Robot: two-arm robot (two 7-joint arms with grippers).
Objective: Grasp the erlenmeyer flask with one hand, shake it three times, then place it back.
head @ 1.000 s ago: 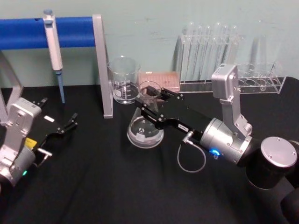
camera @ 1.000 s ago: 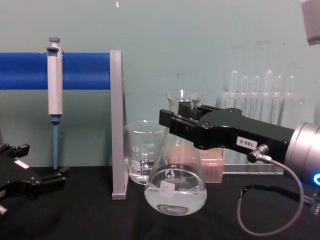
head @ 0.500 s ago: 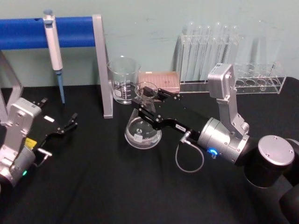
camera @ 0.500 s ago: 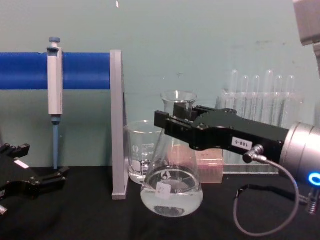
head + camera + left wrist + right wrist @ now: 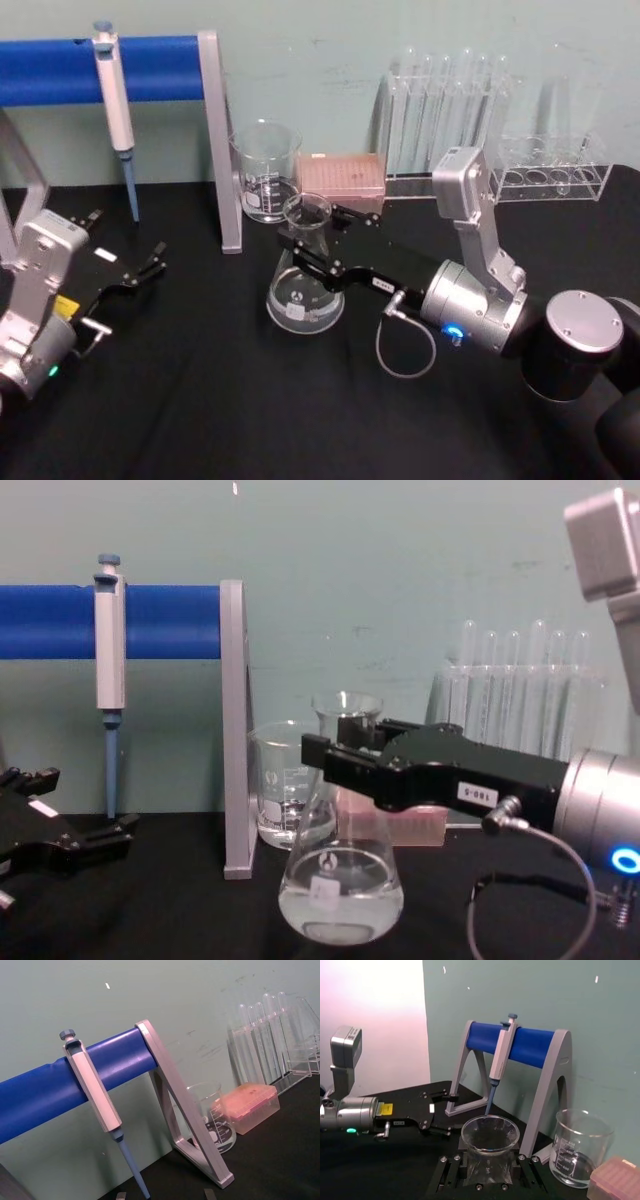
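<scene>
Black two-jaw right gripper (image 5: 303, 243) clamps the neck of an upright clear glass erlenmeyer flask (image 5: 305, 297). Well apart, the left gripper (image 5: 155, 260) lies parked.

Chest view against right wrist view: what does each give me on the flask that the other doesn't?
Chest, of the two: the flask side-on, with what looks like clear liquid in its wide base, and the test tubes behind. Right wrist, of the two: a look down into the flask's open mouth, and the left arm's silver wrist. Both: the right gripper shut on the flask's neck, the beaker, the pipette on the blue stand, the tip box, and the parked left gripper, open.
</scene>
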